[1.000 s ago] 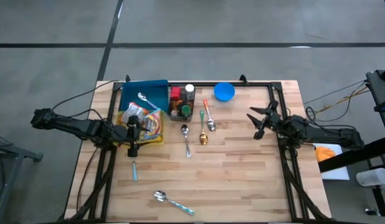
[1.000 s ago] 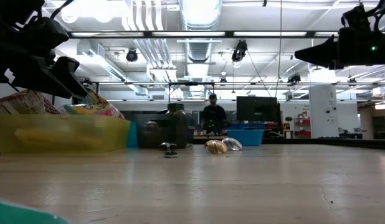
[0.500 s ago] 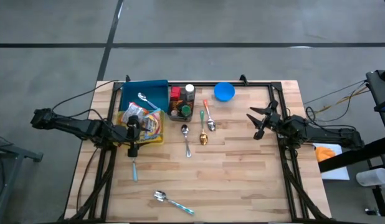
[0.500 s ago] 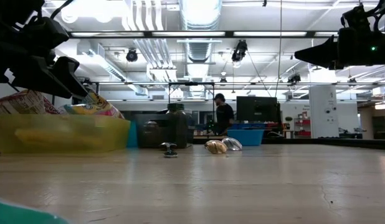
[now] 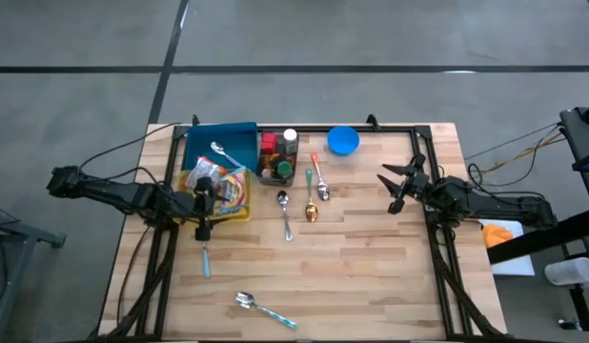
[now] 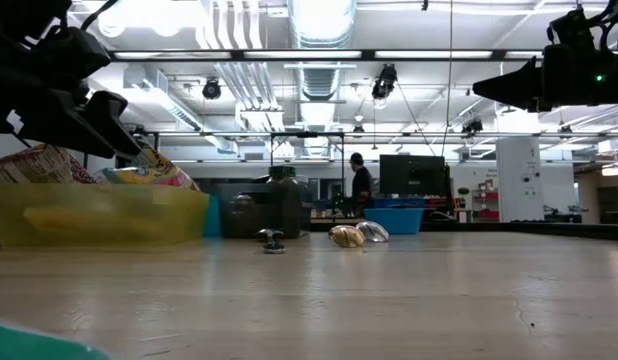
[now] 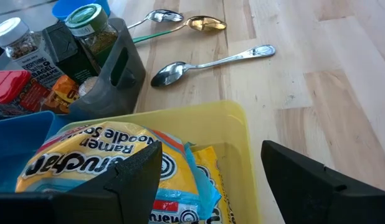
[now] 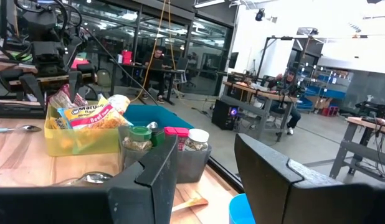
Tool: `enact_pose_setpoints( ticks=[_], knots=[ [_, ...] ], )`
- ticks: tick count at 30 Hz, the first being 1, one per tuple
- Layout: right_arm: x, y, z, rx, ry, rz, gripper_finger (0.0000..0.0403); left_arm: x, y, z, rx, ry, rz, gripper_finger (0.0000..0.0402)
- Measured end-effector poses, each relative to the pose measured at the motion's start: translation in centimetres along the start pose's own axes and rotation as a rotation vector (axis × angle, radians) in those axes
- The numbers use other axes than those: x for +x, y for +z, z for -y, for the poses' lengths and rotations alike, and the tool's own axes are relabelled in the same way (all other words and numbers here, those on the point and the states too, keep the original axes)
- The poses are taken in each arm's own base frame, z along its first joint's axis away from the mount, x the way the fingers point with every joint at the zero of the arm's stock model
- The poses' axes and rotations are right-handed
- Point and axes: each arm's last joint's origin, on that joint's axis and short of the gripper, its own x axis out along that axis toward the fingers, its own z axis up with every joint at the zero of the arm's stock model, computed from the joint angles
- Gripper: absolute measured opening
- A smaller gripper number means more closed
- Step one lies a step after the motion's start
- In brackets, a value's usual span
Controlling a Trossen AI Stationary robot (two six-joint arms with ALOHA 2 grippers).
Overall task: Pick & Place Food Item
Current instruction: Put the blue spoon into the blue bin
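Ramen noodle packet (image 7: 96, 158) lies on top of the other snacks in the yellow bin (image 7: 239, 134), near the tabletop's left edge beside the spice caddy (image 7: 86, 62). Poised just over the bin's near end, the left gripper (image 5: 203, 211) has its fingers spread wide and holds nothing. A good pick, I judge, means dropping straight onto the packet's middle, keeping both fingers inside the bin wall, and closing on the crinkly wrapper alone. Near the tabletop's right edge, the right gripper (image 5: 399, 184) waits half open and empty.
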Motion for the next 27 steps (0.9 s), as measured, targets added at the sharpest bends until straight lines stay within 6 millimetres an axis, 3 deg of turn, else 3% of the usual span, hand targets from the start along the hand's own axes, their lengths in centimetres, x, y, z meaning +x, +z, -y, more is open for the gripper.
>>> enact_pose_setpoints(
  ticks=[8, 17, 27],
  knots=[
    [0.0, 0.0, 0.0, 0.0, 0.0, 0.0, 0.0157, 0.0, 0.4, 0.1, -0.058, -0.049, 0.035, 0.0271],
    [0.0, 0.0, 0.0, 0.0, 0.0, 0.0, 0.0157, -0.7, 3.5, -0.6, -0.251, 0.074, 0.36, 0.0271],
    [0.0, 0.0, 0.0, 0.0, -0.001, 0.0, 0.0157, -1.5, 5.2, -1.1, -0.283, 0.095, 0.368, 0.0271]
  ],
)
